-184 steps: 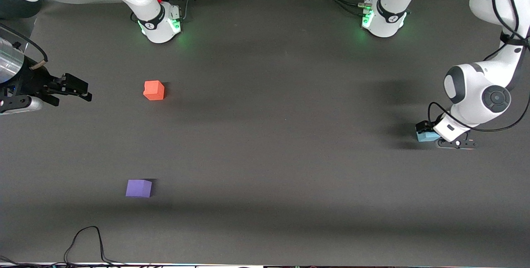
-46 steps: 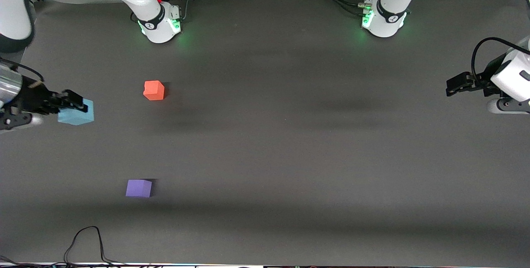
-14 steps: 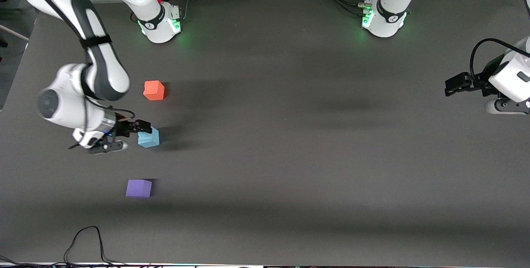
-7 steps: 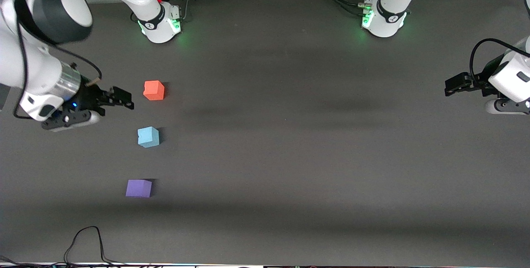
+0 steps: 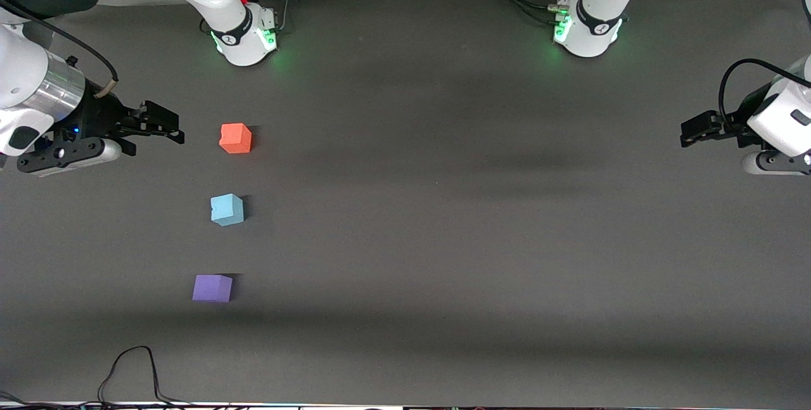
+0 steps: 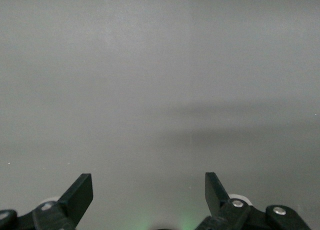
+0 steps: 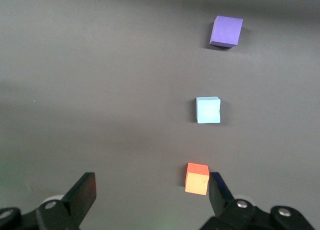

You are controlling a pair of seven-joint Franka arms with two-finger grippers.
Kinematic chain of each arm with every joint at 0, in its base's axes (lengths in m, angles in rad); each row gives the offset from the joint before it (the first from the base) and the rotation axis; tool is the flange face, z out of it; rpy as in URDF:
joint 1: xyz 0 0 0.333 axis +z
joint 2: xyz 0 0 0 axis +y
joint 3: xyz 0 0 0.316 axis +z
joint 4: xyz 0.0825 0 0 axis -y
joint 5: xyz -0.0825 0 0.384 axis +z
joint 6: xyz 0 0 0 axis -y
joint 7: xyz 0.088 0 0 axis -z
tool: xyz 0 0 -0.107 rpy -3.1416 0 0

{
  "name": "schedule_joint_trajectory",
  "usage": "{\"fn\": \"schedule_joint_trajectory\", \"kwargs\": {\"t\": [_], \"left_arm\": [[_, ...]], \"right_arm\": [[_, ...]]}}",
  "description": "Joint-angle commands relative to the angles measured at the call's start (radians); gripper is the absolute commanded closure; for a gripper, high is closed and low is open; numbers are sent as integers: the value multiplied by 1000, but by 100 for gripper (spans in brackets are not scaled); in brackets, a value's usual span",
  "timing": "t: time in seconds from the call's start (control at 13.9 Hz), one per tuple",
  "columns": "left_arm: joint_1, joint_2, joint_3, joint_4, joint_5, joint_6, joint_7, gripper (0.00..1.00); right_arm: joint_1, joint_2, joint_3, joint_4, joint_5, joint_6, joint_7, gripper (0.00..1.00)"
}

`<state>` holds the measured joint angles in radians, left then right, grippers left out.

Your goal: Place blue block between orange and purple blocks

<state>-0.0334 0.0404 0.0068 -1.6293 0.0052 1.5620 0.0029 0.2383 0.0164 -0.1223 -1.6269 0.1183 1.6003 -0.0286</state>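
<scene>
The blue block (image 5: 227, 210) sits on the dark table between the orange block (image 5: 235, 138), farther from the front camera, and the purple block (image 5: 212, 288), nearer to it. All three also show in the right wrist view: orange (image 7: 197, 178), blue (image 7: 208, 110), purple (image 7: 226, 31). My right gripper (image 5: 161, 125) is open and empty, up in the air beside the orange block toward the right arm's end of the table. My left gripper (image 5: 697, 131) is open and empty and waits at the left arm's end; its view (image 6: 149, 192) shows only bare table.
A black cable (image 5: 130, 369) loops on the table near the front edge. The two arm bases (image 5: 244, 33) (image 5: 586, 26) stand along the table's back edge.
My right gripper has let go of the blue block between the other two blocks, opened, and drawn back and up toward the right arm's end. The left arm has moved up.
</scene>
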Motion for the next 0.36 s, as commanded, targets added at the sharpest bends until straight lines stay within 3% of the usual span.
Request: {"fn": "schedule_joint_trajectory", "kwargs": {"t": [0.0,0.29], "left_arm": [[-11,-14,9,-15,-8,1,6,0],[-11,-14,9,-15,-7,3,6,0]], "right_arm": [[-2,2,0,-13,-54,10,22,0],[-4,2,-6,-25,-69,20,24,0]]}}
